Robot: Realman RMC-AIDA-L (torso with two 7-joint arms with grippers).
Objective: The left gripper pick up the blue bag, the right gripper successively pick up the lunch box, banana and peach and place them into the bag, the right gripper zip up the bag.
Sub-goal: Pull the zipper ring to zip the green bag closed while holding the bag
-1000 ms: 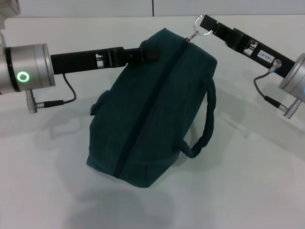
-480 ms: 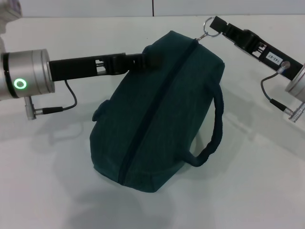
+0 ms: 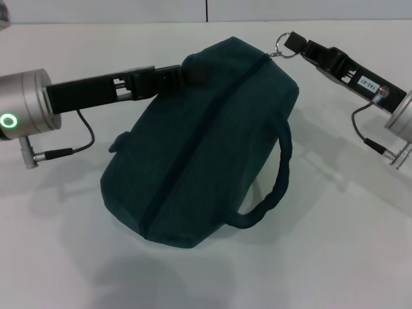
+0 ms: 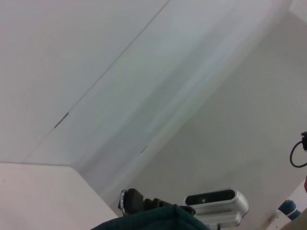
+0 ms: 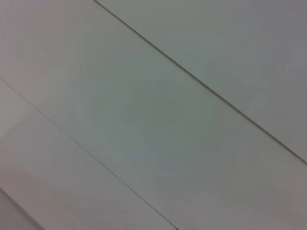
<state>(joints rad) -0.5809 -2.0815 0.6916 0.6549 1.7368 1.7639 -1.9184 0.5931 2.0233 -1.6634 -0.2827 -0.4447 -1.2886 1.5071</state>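
Observation:
The blue bag [image 3: 212, 148] lies tilted across the middle of the table in the head view, and its zipper [image 3: 193, 141] runs shut along the top. My left gripper [image 3: 190, 72] reaches in from the left and is shut on the bag's upper far edge. My right gripper [image 3: 295, 44] comes in from the right and is shut on the metal ring of the zipper pull [image 3: 280, 45] at the bag's far corner. A strip of the bag [image 4: 153, 221] shows in the left wrist view. The lunch box, banana and peach are out of view.
One carry handle [image 3: 273, 180] arches off the bag's right side over the white table [image 3: 335, 257]. The left arm's cable [image 3: 64, 151] hangs near the table on the left. The right wrist view holds only pale flat surfaces.
The left arm has drawn back to the left, and the bag's near end has swung left and lies flatter. The right gripper has shifted slightly right, still on the ring.

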